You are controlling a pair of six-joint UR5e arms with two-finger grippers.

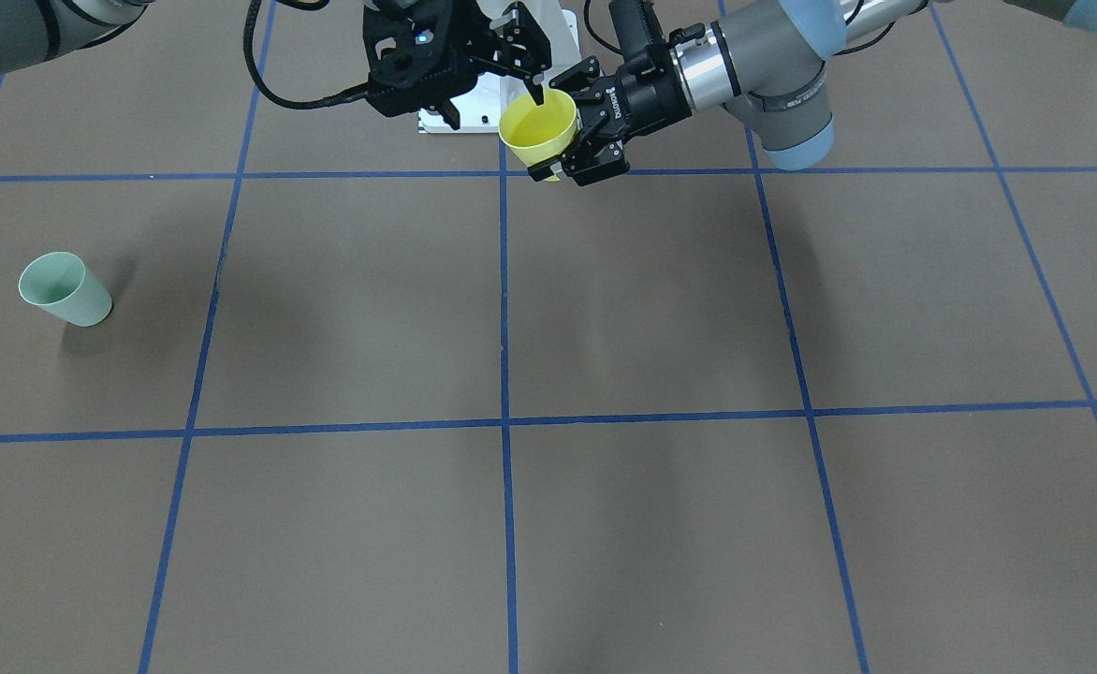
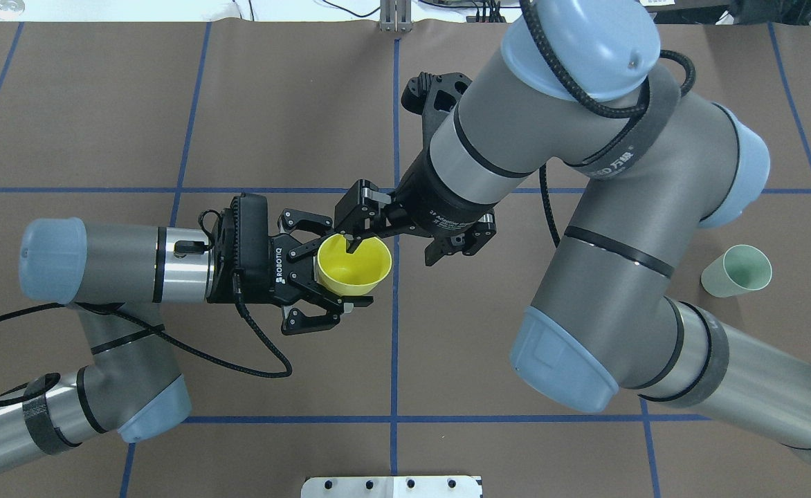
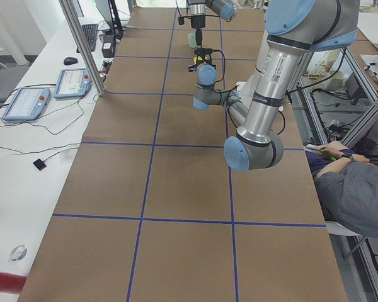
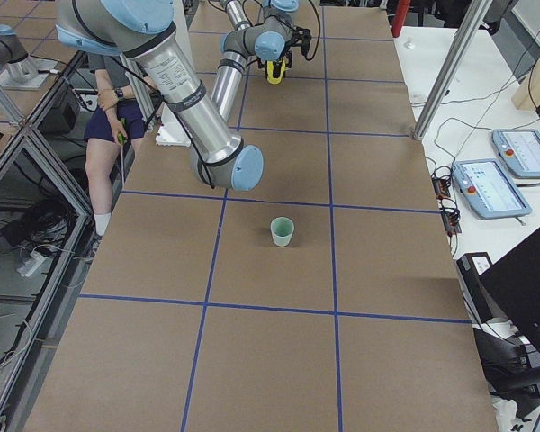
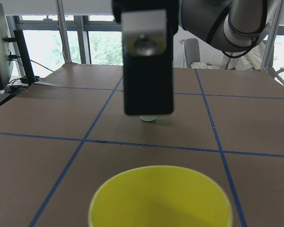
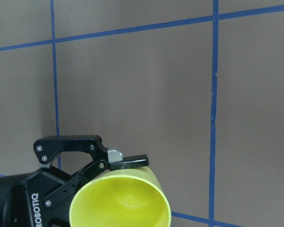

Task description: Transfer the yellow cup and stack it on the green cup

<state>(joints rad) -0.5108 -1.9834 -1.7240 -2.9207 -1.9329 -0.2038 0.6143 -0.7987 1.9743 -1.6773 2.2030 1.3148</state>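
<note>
We're seeing the left gripper (image 2: 344, 270) clamping the yellow cup (image 2: 353, 261) by its sides, mouth up, over the table (image 2: 274, 104). We're reading ROBOTIQ (image 2: 280, 261) on its body. The right gripper (image 2: 392, 251) is hanging spread wide, one finger (image 5: 148, 71) hovering above the cup's rim. We're counting two cups: the green cup (image 2: 736, 271) is standing well apart, on the robot's right.
</note>
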